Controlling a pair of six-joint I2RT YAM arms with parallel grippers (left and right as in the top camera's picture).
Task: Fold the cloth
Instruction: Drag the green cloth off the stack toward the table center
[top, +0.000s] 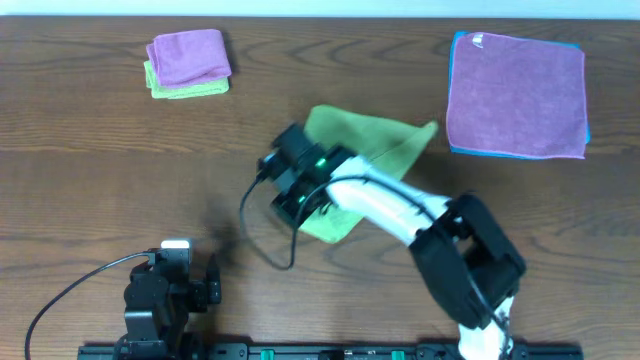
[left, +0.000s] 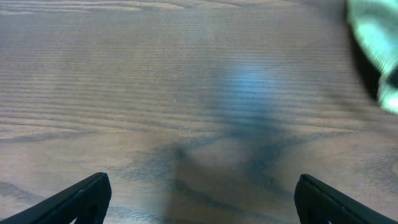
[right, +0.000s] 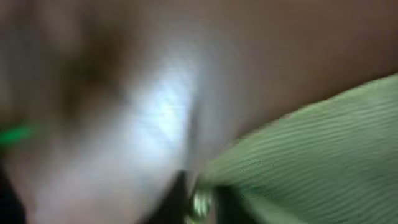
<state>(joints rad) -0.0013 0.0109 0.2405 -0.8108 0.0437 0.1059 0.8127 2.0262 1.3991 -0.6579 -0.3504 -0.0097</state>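
Overhead, right gripper (top: 285, 175) over green cloth (top: 380, 135), grip untellable; wrist view shows left gripper (left: 199, 199) spread wide.

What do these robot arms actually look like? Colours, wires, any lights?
The right arm has a white tube-like link between chunky black joints, a small green light near its wrist and a thin black cable looping beside it. The left arm is mostly black with a pale block on top, a long black cable, and two slim black fingers.

Dark wood-grain table (top: 80, 170), pale strip (top: 320, 8) along far edge
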